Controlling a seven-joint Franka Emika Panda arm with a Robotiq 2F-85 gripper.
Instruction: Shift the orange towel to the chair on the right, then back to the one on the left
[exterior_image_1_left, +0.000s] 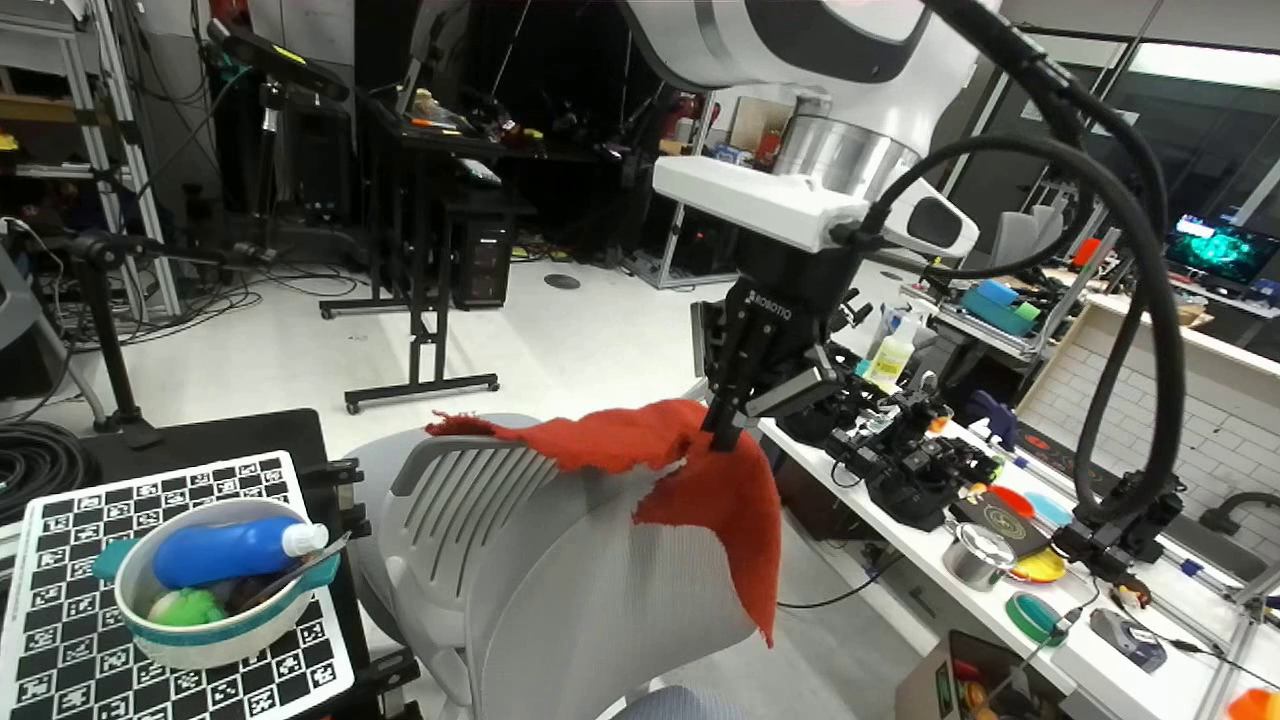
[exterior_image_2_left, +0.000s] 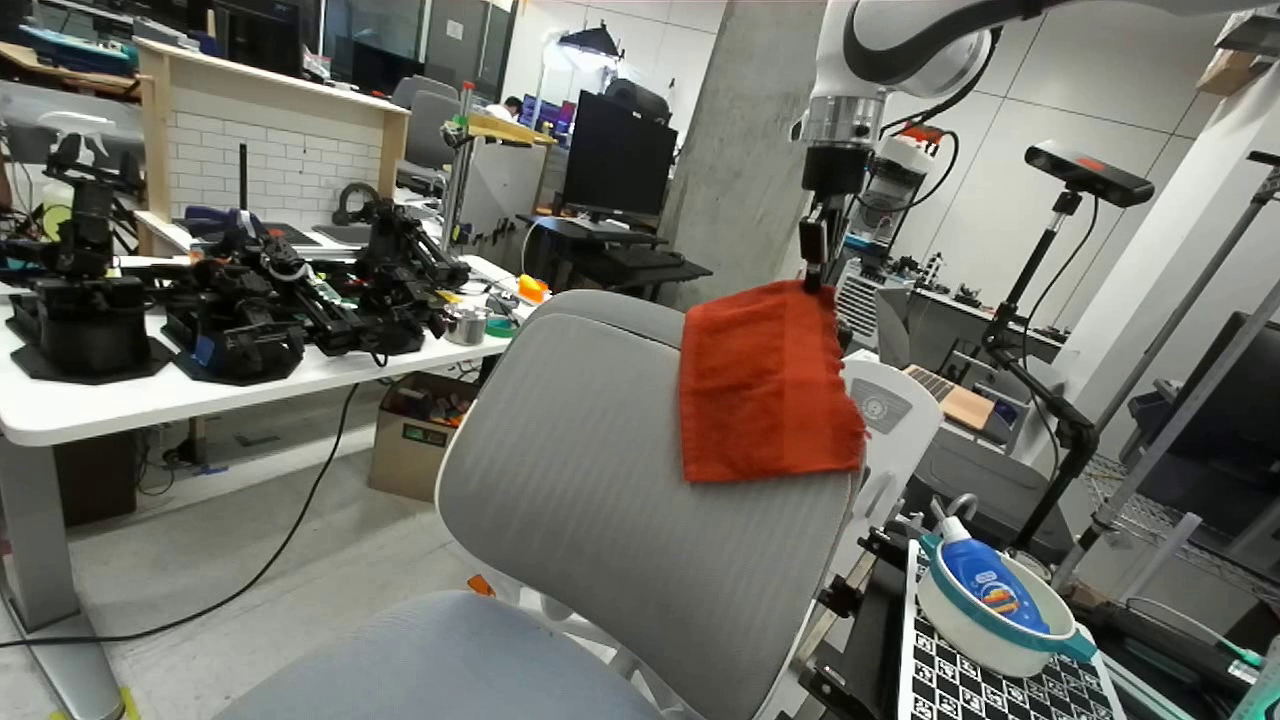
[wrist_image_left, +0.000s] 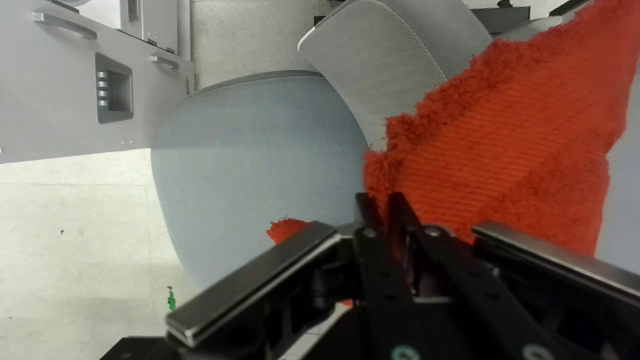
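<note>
Hanging orange-red and fuzzy, the orange towel (exterior_image_2_left: 765, 395) drapes over the top of a grey chair (exterior_image_2_left: 610, 430) (whether it counts as the left or the right one, I cannot tell). In an exterior view it shows as a near-rectangle with faint bands in the weave and a ragged fringe along one edge. In the wrist view the cloth is finely ribbed, bordered by thicker nap and a tufted hem. The gripper (wrist_image_left: 382, 199) has its fingers drawn nearly together, a pinch of the towel between them. In an exterior view the cloth bunches into folds at that grip, one frayed corner lying across a slotted plastic chair back (exterior_image_1_left: 465, 515), another part falling along the edge of a curved, finely lined mesh backrest (exterior_image_1_left: 610, 600). Off to the side, a cream bowl (exterior_image_1_left: 205, 650) with teal handles holds a rounded blue bottle (exterior_image_1_left: 225, 552) and stands on a flat board (exterior_image_1_left: 75, 570) patterned in black and white. Farther out, a white table (exterior_image_2_left: 110, 405) with a blunt corner reaches in front of a pale, brick-patterned panel (exterior_image_2_left: 270, 170).
</note>
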